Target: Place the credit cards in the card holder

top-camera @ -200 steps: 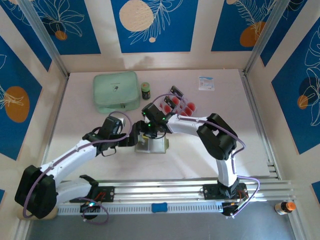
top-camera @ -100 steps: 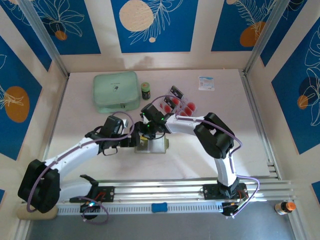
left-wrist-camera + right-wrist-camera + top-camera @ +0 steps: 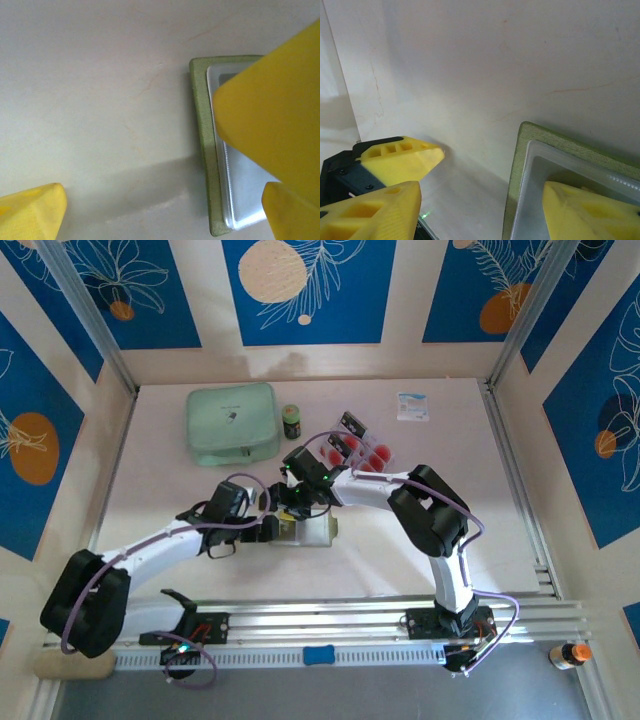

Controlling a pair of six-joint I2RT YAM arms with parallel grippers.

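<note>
We see the card holder (image 3: 315, 531) unmoved mid-surface, the left pincer (image 3: 268, 526) gaping wide at its left rim, slid slightly toward the near edge, and the right pincer (image 3: 480, 210) part-open, empty, over its sleeve.

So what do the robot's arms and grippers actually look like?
The left arm and right arm match: white links, bulky black joints, a purple cable looping along each, bases on a silver rail. Fingers are bright yellow, blunt wedges; from the right wrist, two show cut-out holes and a black mount.
</note>
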